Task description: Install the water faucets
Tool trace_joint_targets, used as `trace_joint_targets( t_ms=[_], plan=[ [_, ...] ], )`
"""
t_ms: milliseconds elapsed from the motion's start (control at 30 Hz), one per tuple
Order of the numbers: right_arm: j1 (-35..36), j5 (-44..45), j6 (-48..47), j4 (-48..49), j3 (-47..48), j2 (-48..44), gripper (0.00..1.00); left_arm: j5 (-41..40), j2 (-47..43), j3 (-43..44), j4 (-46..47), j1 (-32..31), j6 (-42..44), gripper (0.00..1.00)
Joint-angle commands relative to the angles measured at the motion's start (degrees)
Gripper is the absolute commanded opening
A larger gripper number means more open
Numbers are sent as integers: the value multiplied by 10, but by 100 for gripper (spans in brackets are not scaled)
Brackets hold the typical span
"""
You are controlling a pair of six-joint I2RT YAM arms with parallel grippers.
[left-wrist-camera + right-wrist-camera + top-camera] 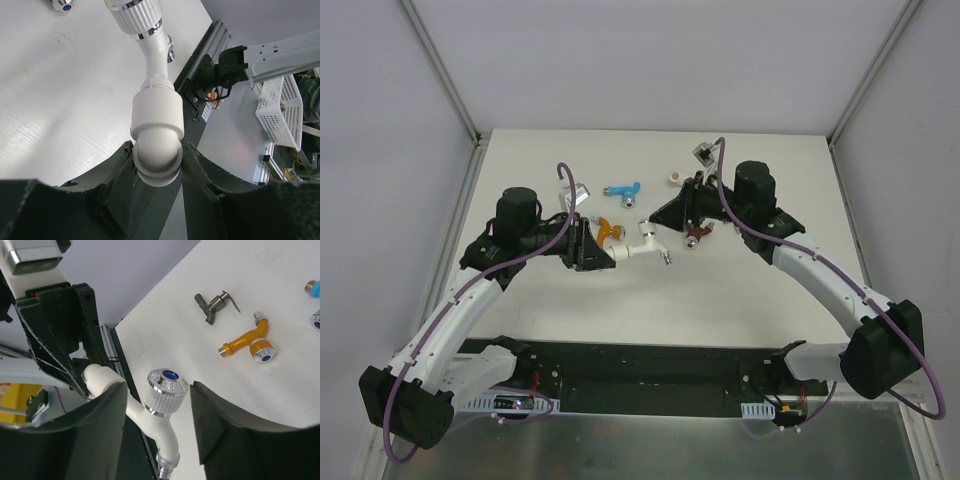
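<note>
My left gripper (603, 254) (157, 152) is shut on a white elbow pipe fitting (156, 120). A white water faucet (647, 245) (151, 50) with a ribbed, blue-capped knob (165, 384) sits in the fitting's other end, held above the table. My right gripper (656, 216) (157, 386) is open, its jaws on either side of that knob with a gap on the left side. An orange faucet (608, 230) (246, 343), a blue faucet (623, 189), a brown faucet (695, 237) and a grey faucet (578, 195) (215, 303) lie loose on the white table (750, 290).
A short white cylinder (673, 177) lies toward the table's far edge. Grey walls and aluminium posts enclose the table. A black rail (640, 365) runs along the near edge.
</note>
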Motion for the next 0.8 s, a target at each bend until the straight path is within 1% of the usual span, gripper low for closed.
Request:
trace_joint_targets(
  t_ms=[0, 33, 100, 200, 300, 467, 600, 667, 767],
  plan=[
    [-29, -4, 49, 13, 4, -20, 68, -21, -17, -18, 71, -3, -29, 0],
    [-33, -5, 51, 14, -1, -30, 74, -19, -19, -24, 85, -3, -34, 0],
    [-42, -12, 53, 16, -13, -47, 82, -14, -26, -40, 121, -3, -44, 0],
    [-43, -23, 65, 28, -31, -63, 90, 0, -42, -68, 200, -3, -71, 0],
    [-43, -54, 127, 71, -45, -58, 92, 13, -48, -86, 282, -3, -105, 0],
    [-38, -91, 233, 137, -57, -36, 93, 31, -36, -95, 373, -4, -131, 0],
    [-38, -84, 288, 142, -56, -14, 91, 45, -32, -93, 414, -11, -131, 0],
    [-35, -87, 316, 153, -55, -2, 87, 51, -32, -91, 424, -16, -122, 0],
    [-29, -94, 357, 168, -51, 10, 77, 54, -31, -85, 429, -20, -100, 0]
  ],
)
